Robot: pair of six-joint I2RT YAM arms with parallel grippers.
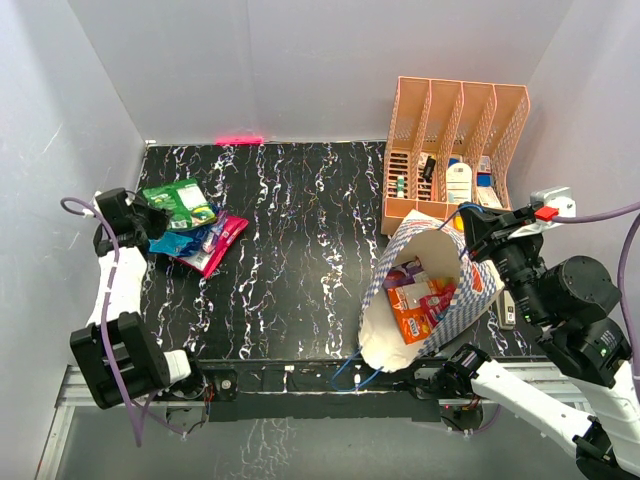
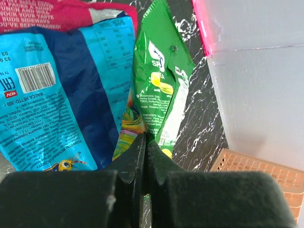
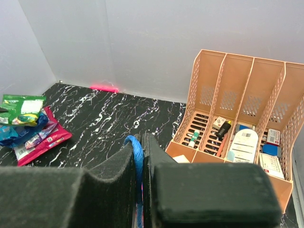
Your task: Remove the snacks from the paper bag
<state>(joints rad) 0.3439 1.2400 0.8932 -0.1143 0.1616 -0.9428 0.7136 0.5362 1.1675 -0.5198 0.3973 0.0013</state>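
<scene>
Left end effector (image 2: 145, 144) pinching edge of green snack packet (image 2: 161, 80), beside blue packet (image 2: 61, 99). Right end effector (image 3: 141, 142) pinching blue cord handle (image 3: 137, 156) of paper bag (image 1: 432, 240); snacks (image 1: 415, 310) inside.

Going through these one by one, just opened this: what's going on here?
The left gripper is shut on the end of a green packet, at the pile with a blue packet and a magenta packet on the table's left. The right gripper is shut on the blue cord handle of the paper bag. An orange packet and others lie inside, not yet taken out.
</scene>
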